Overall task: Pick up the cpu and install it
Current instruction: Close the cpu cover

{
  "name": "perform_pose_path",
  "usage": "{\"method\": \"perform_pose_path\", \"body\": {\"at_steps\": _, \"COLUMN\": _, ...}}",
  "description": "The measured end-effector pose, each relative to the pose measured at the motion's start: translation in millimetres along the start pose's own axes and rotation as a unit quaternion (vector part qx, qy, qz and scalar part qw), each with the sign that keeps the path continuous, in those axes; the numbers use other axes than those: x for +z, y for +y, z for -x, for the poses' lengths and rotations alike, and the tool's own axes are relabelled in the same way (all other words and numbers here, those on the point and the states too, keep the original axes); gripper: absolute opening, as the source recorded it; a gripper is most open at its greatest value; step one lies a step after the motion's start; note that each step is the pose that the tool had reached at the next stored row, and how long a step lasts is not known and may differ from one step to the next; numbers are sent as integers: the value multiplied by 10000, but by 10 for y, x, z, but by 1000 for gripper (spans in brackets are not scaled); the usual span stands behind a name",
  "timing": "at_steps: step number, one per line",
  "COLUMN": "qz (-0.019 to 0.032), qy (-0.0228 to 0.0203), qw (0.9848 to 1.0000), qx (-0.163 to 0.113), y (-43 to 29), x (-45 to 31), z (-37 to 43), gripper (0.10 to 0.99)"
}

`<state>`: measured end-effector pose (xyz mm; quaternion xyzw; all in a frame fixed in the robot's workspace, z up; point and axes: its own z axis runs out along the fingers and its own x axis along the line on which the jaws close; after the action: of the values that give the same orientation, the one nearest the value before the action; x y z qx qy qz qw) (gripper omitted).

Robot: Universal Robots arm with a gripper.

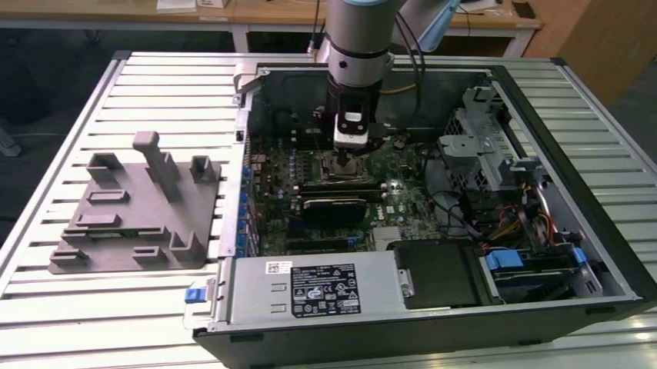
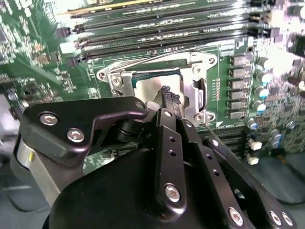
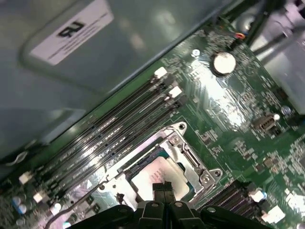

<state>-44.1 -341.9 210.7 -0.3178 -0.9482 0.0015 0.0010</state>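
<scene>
Motherboard socket (image 3: pixel 191 158): cpu (image 3: pixel 151 174) beneath closed fingers (image 3: pixel 158 192)

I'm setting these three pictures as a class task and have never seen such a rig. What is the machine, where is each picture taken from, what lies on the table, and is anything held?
The machine is one robot arm with a two-fingered tool at its end. The exterior view comes from a camera off the arm; both wrist views come from cameras riding on the arm, near the tool. On the slatted table stand an open computer case and, on the exterior view's left, a grey holder. The arm reaches into the case. The tool is shut and holds nothing; its tips sit just over the cpu, a shiny square chip lying in the socket on the green board.
</scene>
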Motion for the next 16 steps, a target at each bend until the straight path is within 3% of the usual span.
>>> {"method": "perform_pose_path", "body": {"at_steps": 4, "qz": -1, "qy": -1, "qw": 9993, "qx": -367, "y": 0, "x": 3, "z": 0, "gripper": 106}}
{"method": "perform_pose_path", "body": {"at_steps": 8, "qz": -1, "qy": -3, "qw": 9974, "qx": -726, "y": 0, "x": 6, "z": 0, "gripper": 106}}
{"method": "perform_pose_path", "body": {"at_steps": 12, "qz": -2, "qy": -4, "qw": 9940, "qx": -1093, "y": 0, "x": 9, "z": 0, "gripper": 106}}
{"method": "perform_pose_path", "body": {"at_steps": 16, "qz": -8, "qy": -9, "qw": 9894, "qx": -1449, "y": 0, "x": 15, "z": 0, "gripper": 106}}
